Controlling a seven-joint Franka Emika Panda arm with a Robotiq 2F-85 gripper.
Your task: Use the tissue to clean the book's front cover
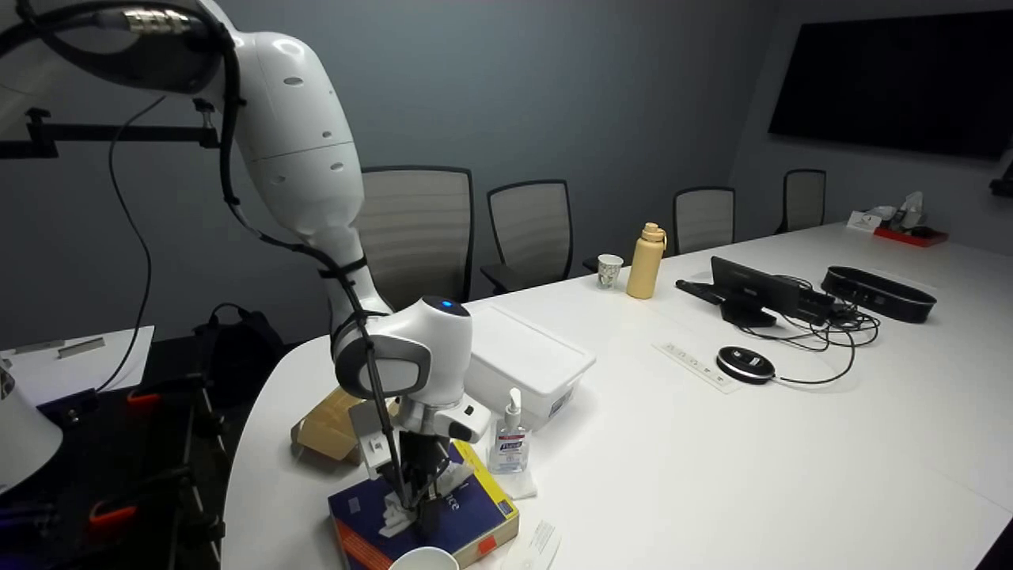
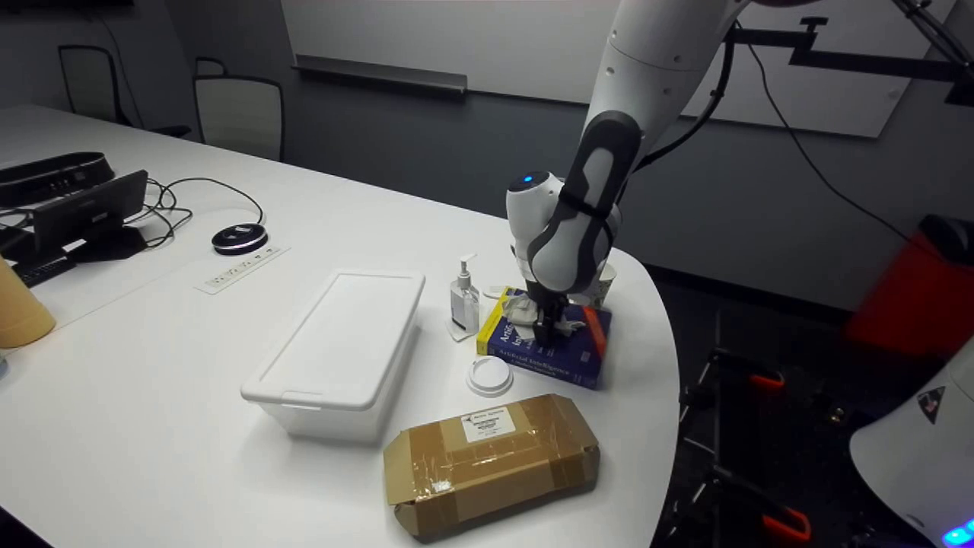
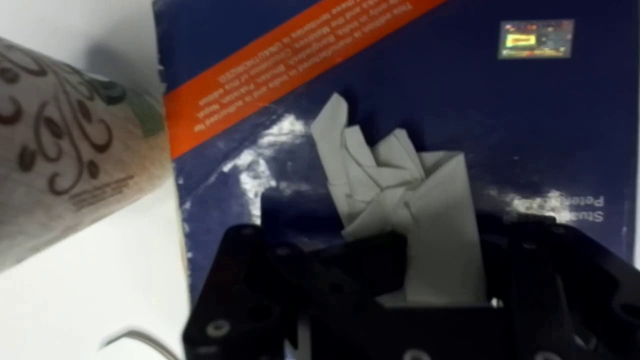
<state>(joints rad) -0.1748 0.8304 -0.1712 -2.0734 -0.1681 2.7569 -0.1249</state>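
Observation:
The book lies flat, with a dark blue cover, a yellow band and an orange stripe; it shows in both exterior views and in the wrist view. The tissue, whitish and crumpled, sits against the cover in both exterior views and fans out ahead of the fingers in the wrist view. My gripper points down over the book, shut on the tissue; it also shows in an exterior view and the wrist view. The fingers hide part of the tissue and cover.
A patterned paper cup stands close beside the book. A sanitizer bottle stands on a white scrap by the book's yellow edge. A white lid, a cardboard box and a lidded white bin are nearby.

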